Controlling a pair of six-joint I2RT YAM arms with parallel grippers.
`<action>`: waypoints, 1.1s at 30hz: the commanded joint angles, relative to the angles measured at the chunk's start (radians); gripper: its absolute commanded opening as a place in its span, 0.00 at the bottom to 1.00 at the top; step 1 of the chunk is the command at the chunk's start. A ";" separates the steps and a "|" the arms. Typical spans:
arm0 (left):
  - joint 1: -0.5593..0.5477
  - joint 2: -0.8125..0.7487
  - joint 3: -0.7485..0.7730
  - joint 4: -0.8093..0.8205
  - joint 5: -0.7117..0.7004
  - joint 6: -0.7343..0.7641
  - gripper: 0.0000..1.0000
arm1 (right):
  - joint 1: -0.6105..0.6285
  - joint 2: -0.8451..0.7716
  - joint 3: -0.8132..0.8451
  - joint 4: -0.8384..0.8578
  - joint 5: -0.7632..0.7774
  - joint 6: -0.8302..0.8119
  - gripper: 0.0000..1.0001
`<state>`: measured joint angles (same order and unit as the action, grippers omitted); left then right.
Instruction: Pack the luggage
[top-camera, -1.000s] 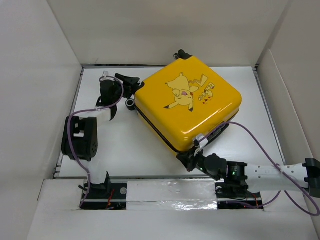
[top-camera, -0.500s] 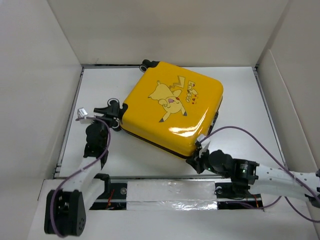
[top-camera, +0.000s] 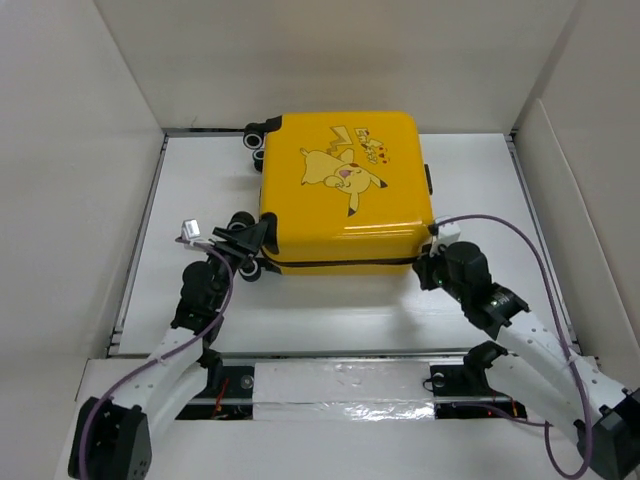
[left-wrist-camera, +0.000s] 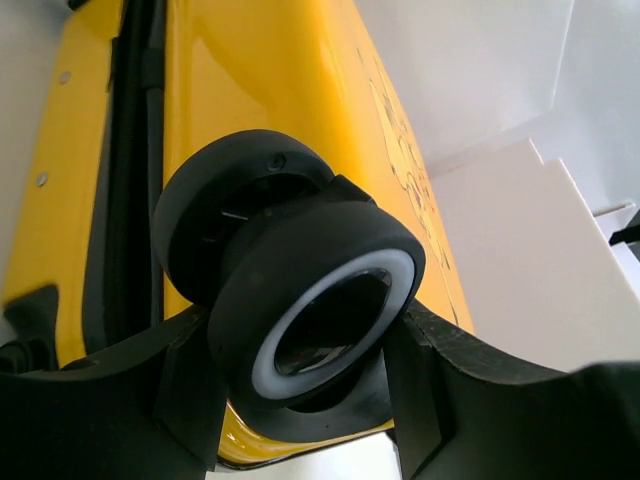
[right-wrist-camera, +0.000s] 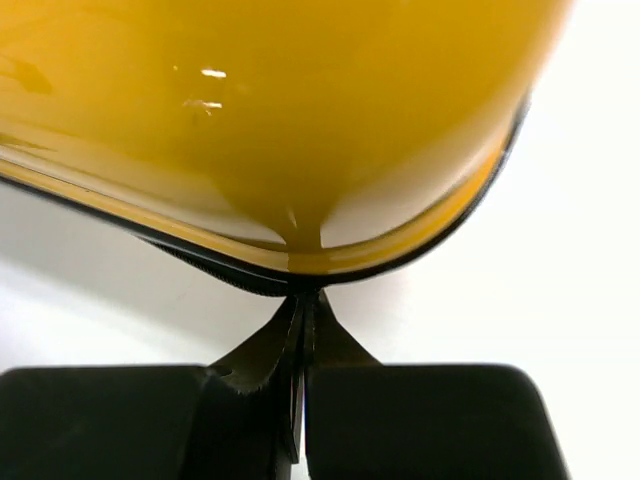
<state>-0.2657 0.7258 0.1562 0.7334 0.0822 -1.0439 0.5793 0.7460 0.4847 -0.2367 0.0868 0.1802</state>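
Note:
The luggage (top-camera: 345, 190) is a yellow hard-shell suitcase with a Pikachu print. It lies flat and closed at the back middle of the white table, its wheels to the left. My left gripper (top-camera: 250, 242) is shut on a black near-left wheel (left-wrist-camera: 310, 300), which sits between both fingers (left-wrist-camera: 190, 390) in the left wrist view. My right gripper (top-camera: 428, 266) is at the near-right corner. In the right wrist view its jaws are pressed together (right-wrist-camera: 303, 300) on the black zipper line (right-wrist-camera: 200, 262) under the yellow shell (right-wrist-camera: 280, 120).
White walls (top-camera: 80, 180) box the table in on the left, back and right. A raised white ledge with silver tape (top-camera: 340, 385) runs along the near edge between the arm bases. Purple cables (top-camera: 520, 240) loop off both arms.
The luggage has turned and now lies square to the table. My left arm has swung near and taken hold of the wheel. My right gripper has followed the near corner to the right.

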 joint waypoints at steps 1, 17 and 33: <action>-0.199 0.130 0.055 0.022 0.177 0.133 0.00 | -0.123 -0.075 0.141 0.344 -0.183 -0.033 0.00; -0.481 0.541 0.356 0.230 0.180 0.093 0.00 | 0.439 0.274 0.019 0.692 -0.119 0.131 0.00; -0.481 0.158 0.345 -0.082 0.115 0.077 0.04 | 0.433 0.785 0.111 1.372 -0.297 0.212 0.00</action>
<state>-0.7403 0.9752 0.4179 0.6922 0.1623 -1.0397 0.9722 1.5532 0.5724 0.8650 0.0696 0.2695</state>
